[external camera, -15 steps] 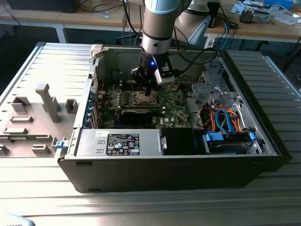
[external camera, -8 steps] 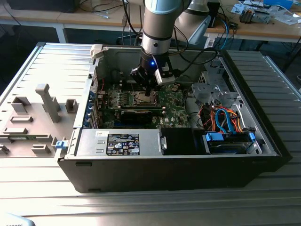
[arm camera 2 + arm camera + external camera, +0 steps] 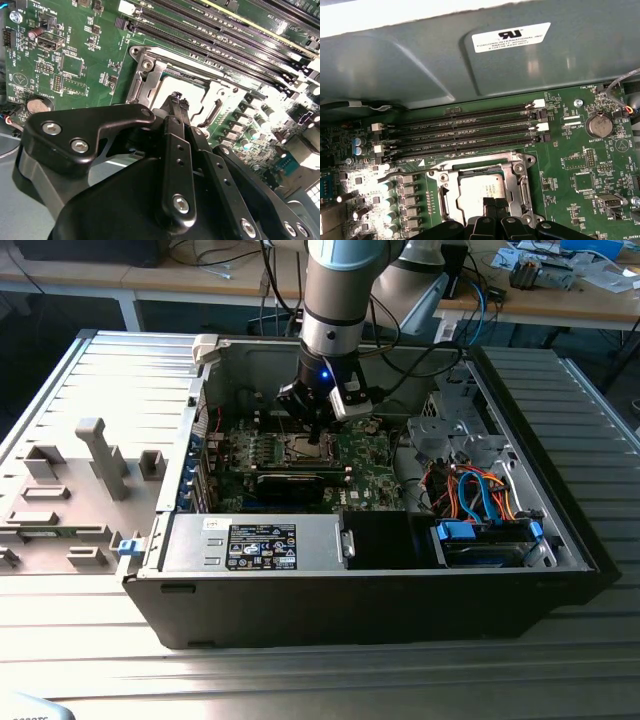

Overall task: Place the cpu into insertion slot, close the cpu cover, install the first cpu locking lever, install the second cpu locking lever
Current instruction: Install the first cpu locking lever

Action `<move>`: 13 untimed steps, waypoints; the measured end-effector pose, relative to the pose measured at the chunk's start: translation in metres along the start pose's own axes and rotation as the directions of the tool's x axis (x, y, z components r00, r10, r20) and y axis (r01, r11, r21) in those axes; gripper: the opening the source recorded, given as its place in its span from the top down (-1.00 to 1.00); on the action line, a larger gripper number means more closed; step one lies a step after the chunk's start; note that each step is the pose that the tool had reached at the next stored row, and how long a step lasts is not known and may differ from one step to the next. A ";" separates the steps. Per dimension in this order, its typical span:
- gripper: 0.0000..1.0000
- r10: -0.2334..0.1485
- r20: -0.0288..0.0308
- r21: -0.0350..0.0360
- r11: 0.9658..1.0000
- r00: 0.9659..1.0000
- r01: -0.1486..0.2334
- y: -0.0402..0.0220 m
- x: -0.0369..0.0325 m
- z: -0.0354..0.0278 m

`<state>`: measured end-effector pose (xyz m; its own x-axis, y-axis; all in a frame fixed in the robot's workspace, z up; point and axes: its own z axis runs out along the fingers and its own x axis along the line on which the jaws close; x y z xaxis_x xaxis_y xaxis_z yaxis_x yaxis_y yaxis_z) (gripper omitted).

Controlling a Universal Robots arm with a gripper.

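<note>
- Inside the open computer case [image 3: 300,600], low over the motherboard [image 3: 370,455]: the gripper [image 3: 318,433], pointing down at the socket.
- Fingertips [image 3: 173,107] pressed together, with nothing between them; tips at the cpu [image 3: 477,190], contact impossible to judge.
- Seated in the socket, pale top up: the cpu, just beside the memory slots [image 3: 470,132].
- Lying flat around the chip: the cpu cover [image 3: 521,182], framing it on all visible sides.

The cpu [image 3: 479,192] lies in the socket [image 3: 521,172] — memory slots [image 3: 465,135] beside it.
</note>
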<state>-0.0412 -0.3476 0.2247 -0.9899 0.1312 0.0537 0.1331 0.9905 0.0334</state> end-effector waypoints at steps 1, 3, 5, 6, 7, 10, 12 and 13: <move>0.79 -0.001 0.000 0.000 1.000 1.000 0.001 0.0000 0.0000 0.0000; 0.79 -0.002 0.000 0.000 1.000 1.000 0.002 0.0000 0.0000 0.0000; 0.79 -0.004 0.000 0.000 1.000 1.000 0.004 0.0000 0.0000 0.0001; 0.79 -0.005 0.000 0.000 1.000 1.000 0.005 0.0000 0.0000 0.0001; 0.79 -0.008 0.000 0.000 1.000 1.000 0.008 0.0000 0.0000 0.0002; 0.79 -0.010 0.000 0.000 1.000 1.000 0.010 0.0000 0.0000 0.0002; 0.79 -0.010 0.000 0.000 1.000 1.000 0.010 0.0000 0.0000 0.0002; 0.79 -0.010 0.000 0.000 1.000 1.000 0.010 0.0000 0.0000 0.0002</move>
<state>-0.0412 -0.3475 0.2245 -0.9912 0.1209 0.0538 0.1228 0.9919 0.0336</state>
